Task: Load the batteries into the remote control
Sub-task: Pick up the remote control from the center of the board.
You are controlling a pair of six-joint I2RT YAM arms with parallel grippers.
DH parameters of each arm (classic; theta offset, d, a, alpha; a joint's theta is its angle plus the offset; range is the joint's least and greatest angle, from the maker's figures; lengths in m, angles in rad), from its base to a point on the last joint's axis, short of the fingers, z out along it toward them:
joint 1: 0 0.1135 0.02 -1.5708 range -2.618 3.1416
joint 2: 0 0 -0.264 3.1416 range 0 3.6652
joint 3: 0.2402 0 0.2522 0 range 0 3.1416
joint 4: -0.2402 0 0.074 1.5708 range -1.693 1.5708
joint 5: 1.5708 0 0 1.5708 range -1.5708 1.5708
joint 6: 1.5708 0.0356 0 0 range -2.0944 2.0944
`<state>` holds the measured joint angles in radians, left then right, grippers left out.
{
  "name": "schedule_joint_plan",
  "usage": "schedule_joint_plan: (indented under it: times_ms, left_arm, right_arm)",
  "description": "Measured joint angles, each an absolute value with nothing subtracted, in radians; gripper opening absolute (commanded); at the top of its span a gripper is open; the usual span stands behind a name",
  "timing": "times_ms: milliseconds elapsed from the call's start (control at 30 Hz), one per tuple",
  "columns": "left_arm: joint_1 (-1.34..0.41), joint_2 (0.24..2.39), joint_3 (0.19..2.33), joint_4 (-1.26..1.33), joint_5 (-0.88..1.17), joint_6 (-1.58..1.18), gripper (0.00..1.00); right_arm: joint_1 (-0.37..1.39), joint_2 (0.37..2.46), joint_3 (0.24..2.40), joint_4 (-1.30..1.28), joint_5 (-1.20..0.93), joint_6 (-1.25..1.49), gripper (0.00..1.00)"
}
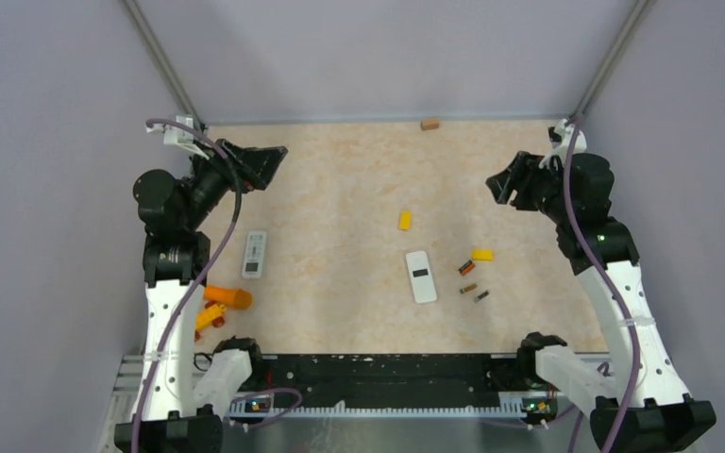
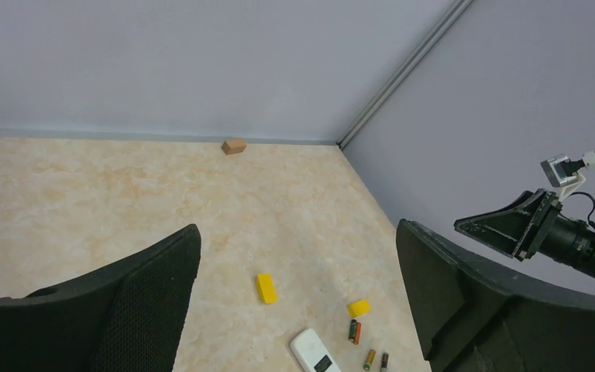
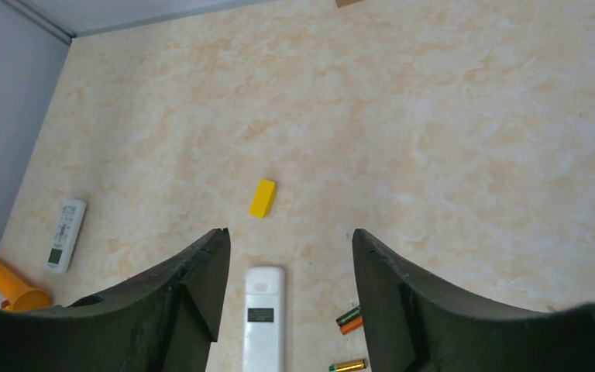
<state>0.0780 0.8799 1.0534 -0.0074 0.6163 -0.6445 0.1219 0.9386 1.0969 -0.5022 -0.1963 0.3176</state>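
Left gripper [image 2: 296, 232] and right gripper [image 3: 288, 236] are both hanging open, empty. Right wrist is catching the buttoned remote [image 3: 65, 235]; left wrist is not.

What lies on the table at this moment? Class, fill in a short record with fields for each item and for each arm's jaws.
remote control: white, plain back up, dark recess showing, near the table's middle
batteries: four, lying loose just right of the remote control
yellow blocks: two, one beyond the remote control, one beside the batteries
second remote: buttons up, on the left side
orange cylinder: lying near the left edge
brown block: at the far edge
left jaws: open, holding nothing
right jaws: open, holding nothing
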Motion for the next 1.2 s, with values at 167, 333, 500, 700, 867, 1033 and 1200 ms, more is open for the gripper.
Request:
schedule_joint_plan:
  times_ms: [167,333,500,700,867,1033,1200]
  left_arm:
    - [0.078,0.881,1.054,-0.010,0.594,-0.649,0.99]
    - [0.078,0.881,1.054,-0.042,0.578,-0.638,0.99]
    - [0.078,0.865,1.054,-0.097,0.579,-0.601,0.99]
    - [0.078,0.836,1.054,-0.149,0.574,-0.563,0.99]
    - [0.078,0.841,1.054,-0.172,0.567,-0.536,0.99]
    - [0.078,0.860,1.055,-0.198,0.567,-0.522,0.99]
    - [0.078,0.863,1.055,-0.204,0.568,-0.521,0.99]
  right_arm:
    - [0.122,0.915,1.065,-0.525,-0.139,0.330,0.96]
    - [0.122,0.868,1.003,-0.526,-0.055,0.364,0.95]
    - [0.122,0.842,0.975,-0.524,-0.062,0.380,0.87]
    - [0.122,0.886,0.969,-0.504,-0.205,0.392,0.89]
    - [0.157,0.937,0.913,-0.483,-0.278,0.414,0.95]
    - [0.334,0.939,0.859,-0.481,-0.166,0.446,0.94]
    - [0.472,0.991,0.838,-0.488,-0.028,0.475,0.85]
